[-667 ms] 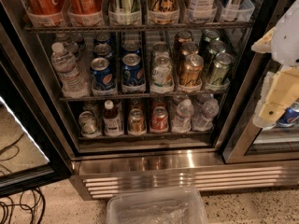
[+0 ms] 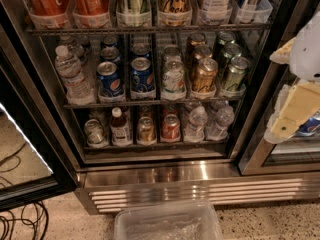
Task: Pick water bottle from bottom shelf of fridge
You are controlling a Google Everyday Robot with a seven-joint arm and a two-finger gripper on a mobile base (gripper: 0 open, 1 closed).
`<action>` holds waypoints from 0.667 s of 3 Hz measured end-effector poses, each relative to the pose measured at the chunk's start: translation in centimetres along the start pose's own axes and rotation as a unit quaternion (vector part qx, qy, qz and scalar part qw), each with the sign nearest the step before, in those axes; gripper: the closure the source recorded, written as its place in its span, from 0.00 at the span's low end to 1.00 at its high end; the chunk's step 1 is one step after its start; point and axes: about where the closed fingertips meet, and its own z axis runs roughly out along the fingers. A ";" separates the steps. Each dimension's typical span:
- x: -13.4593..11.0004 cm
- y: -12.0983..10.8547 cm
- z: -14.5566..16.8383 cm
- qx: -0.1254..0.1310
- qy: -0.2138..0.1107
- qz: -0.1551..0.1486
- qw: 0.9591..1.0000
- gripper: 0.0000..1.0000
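Items I log, all placed against the bottom shelf [image 2: 155,145] of the fridge [image 2: 160,176]:
- On it, left to right: silver can [image 2: 94,132], dark-liquid bottle [image 2: 120,128], gold can [image 2: 146,130], red can [image 2: 171,127], the water bottle [image 2: 196,124], then a second clear bottle [image 2: 220,123] just beside it.
- One rack above it: rows of cans, with a taller clear bottle [image 2: 72,76] at the left end.
- Below and in front of it: a clear plastic bin [image 2: 167,224] on the floor.
- To its right, outside the opening and slightly higher: my end effector [image 2: 287,116].
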 end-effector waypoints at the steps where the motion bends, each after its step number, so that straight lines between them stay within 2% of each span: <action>1: -1.1 2.8 1.9 0.005 -0.046 0.059 0.997 0.00; 2: -2.3 5.5 7.6 0.002 -0.086 0.130 0.988 0.00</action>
